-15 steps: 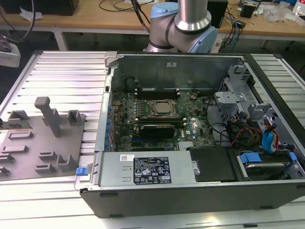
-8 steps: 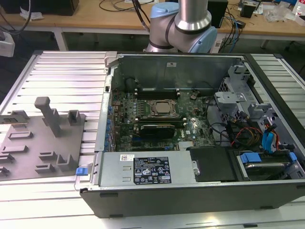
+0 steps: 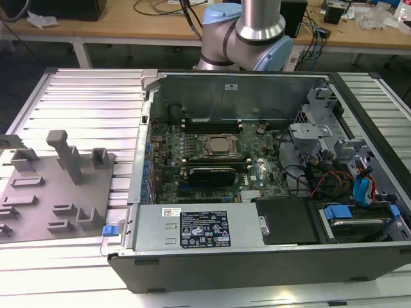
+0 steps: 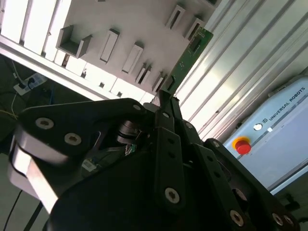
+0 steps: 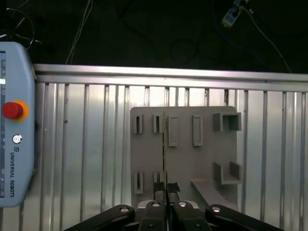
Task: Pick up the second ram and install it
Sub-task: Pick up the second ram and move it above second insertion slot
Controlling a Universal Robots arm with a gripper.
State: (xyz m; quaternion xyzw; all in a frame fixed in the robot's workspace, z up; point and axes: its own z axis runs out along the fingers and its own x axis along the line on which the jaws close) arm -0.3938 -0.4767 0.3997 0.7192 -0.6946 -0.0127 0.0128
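The gripper (image 4: 167, 97) has its fingers clamped on the middle of the memory stick (image 4: 191, 54), held over the grey tray (image 5: 202, 159) and seemingly clear of its slots. Edge-on in the first wrist view, the stick looks straight; keeping it square should help seating. Ribbed table (image 5: 86, 144) gives open room around the tray, while the open computer (image 3: 212, 154) beside it has tall walls to clear.
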